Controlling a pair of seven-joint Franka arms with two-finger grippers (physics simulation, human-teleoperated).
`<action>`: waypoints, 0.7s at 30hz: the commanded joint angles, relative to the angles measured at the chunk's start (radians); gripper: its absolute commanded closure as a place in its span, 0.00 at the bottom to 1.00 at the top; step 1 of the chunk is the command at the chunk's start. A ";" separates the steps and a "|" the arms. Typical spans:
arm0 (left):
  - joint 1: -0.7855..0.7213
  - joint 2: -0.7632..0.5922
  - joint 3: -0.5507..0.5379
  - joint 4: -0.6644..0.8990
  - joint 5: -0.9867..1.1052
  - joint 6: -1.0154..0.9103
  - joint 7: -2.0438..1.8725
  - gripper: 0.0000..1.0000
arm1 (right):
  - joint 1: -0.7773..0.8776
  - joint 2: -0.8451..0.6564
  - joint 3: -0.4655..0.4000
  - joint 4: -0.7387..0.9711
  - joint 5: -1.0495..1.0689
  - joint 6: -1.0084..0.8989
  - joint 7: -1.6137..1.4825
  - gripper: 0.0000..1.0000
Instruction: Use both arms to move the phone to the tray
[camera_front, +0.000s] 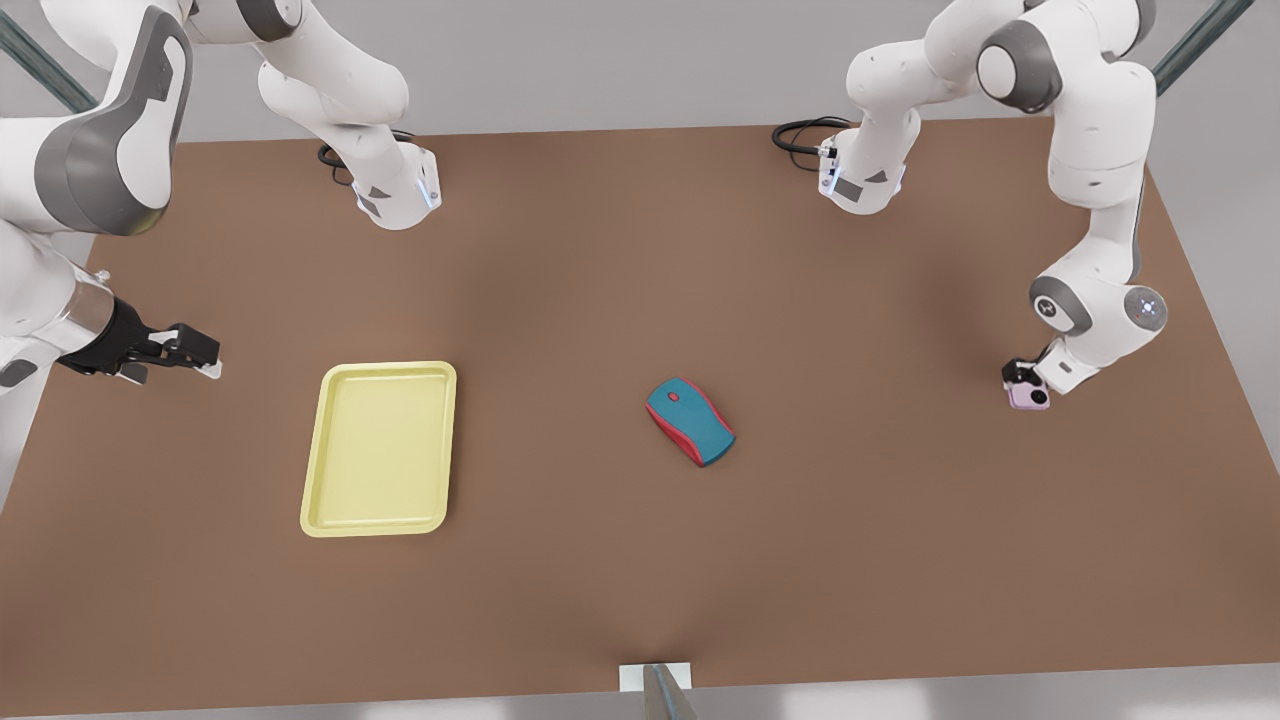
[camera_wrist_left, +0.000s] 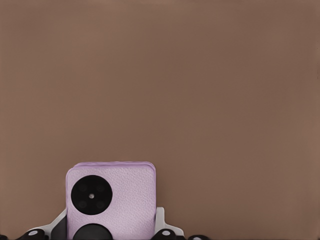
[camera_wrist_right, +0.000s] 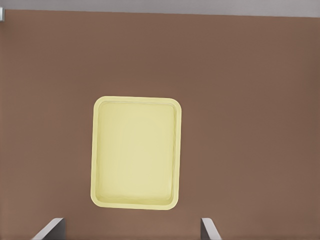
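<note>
We look down on a brown table (camera_front: 600, 560) with a white robot arm at each far corner. The pale yellow tray (camera_front: 379, 448) lies flat on the table toward the front view's left, its floor bare. From the tray, a teal-and-red computer mouse (camera_front: 690, 421) sits at about three o'clock, well apart from it and near the middle of the table. Farther along the same three o'clock line, close to the table's edge on the front view's right, we find the small pale pink phone (camera_front: 1030, 395). The left gripper (camera_front: 1022, 378) is down at the phone, and in the left wrist view the phone (camera_wrist_left: 111, 199) stands between the two fingers (camera_wrist_left: 162, 231), which press against its sides and hold it, its round black lens facing the camera. We cannot tell whether the phone touches the table or is raised just above it. The right gripper (camera_front: 192, 352) hovers at about nine o'clock from the tray, just beside it and clear of it. In the right wrist view its two fingertips (camera_wrist_right: 50, 231) stand wide apart with nothing between them, and the tray (camera_wrist_right: 136, 153) lies on the table beyond them.
</note>
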 joint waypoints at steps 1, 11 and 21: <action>-0.003 -0.006 -0.014 0.012 -0.010 -0.024 0.061 0.28 | 0.000 -0.001 0.000 0.000 0.001 0.001 -0.001 0.00; -0.609 -0.069 -0.033 0.197 -0.040 -0.216 -0.897 0.28 | 0.000 -0.003 0.000 0.000 0.007 -0.002 -0.001 0.00; -0.955 0.310 -0.076 0.913 -0.043 -0.513 -2.008 0.28 | 0.001 -0.001 0.000 0.000 0.007 0.004 -0.001 0.00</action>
